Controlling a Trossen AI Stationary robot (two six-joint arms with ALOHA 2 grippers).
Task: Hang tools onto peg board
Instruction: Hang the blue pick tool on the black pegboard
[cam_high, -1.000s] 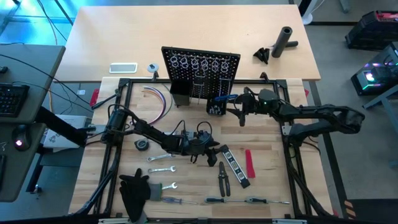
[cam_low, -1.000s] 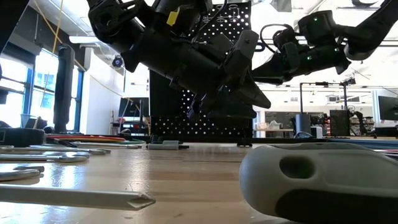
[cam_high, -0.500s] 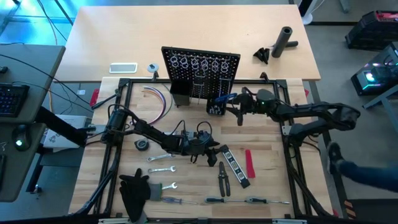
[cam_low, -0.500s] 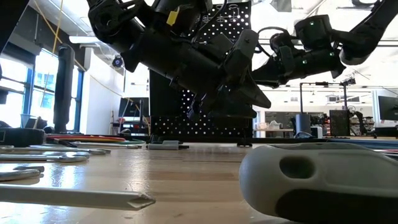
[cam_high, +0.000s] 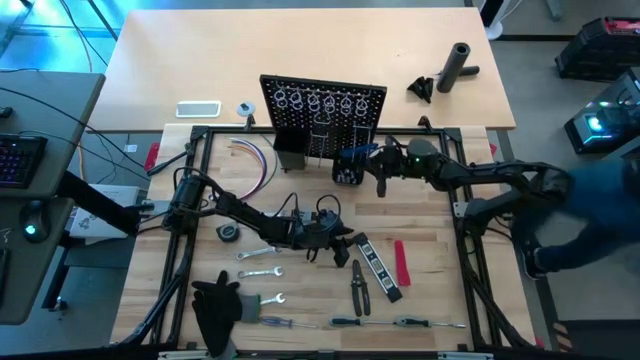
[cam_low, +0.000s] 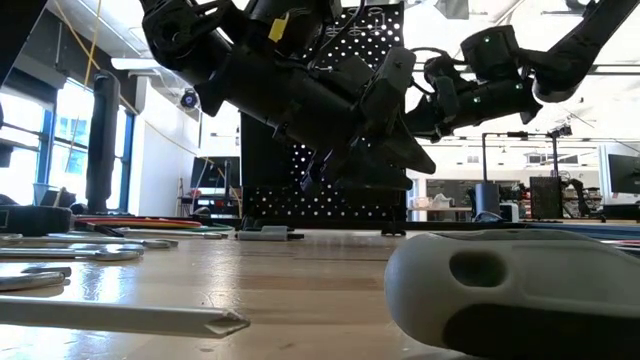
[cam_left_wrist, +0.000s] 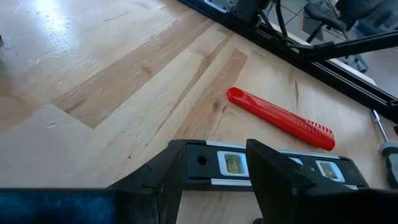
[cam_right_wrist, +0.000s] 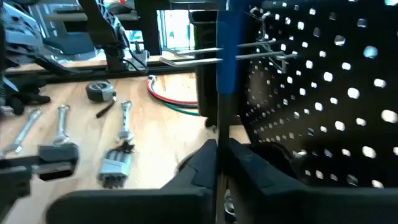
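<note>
The black peg board (cam_high: 322, 115) stands upright at the far side, with a small black bin (cam_high: 346, 174) at its foot. A blue-handled tool (cam_right_wrist: 227, 50) stands in front of the board, leaning toward my right gripper (cam_right_wrist: 217, 149). That gripper is shut, with its tips just under the blue handle. My left gripper (cam_high: 345, 245) hangs open over mid-table, clear of the wood in the low view (cam_low: 410, 160). Its fingers stand apart above the black-yellow level (cam_left_wrist: 273, 168), which lies flat beside a red tool (cam_left_wrist: 280, 118). My right gripper comes at the blue-handled tool about level from the table's right. Its shut tips reach the dark part (cam_right_wrist: 225, 118) below the blue handle. The fingers themselves hide that spot, so I cannot tell whether they pinch it, press it or stop short.
Wrenches (cam_high: 260, 270), pliers (cam_high: 358, 285), screwdrivers (cam_high: 400, 322) and a tape measure (cam_high: 228, 232) lie on the near half. There is also a black cloth (cam_high: 215, 305), coloured wires (cam_high: 255, 160) and a black cylinder (cam_high: 458, 65) far right. A person (cam_high: 590, 220) stands at the right edge.
My right gripper has moved a little toward the table's left, closer to the peg board and the blue-handled tool, and its fingers have shut. A person has come into view at the table's right edge.
</note>
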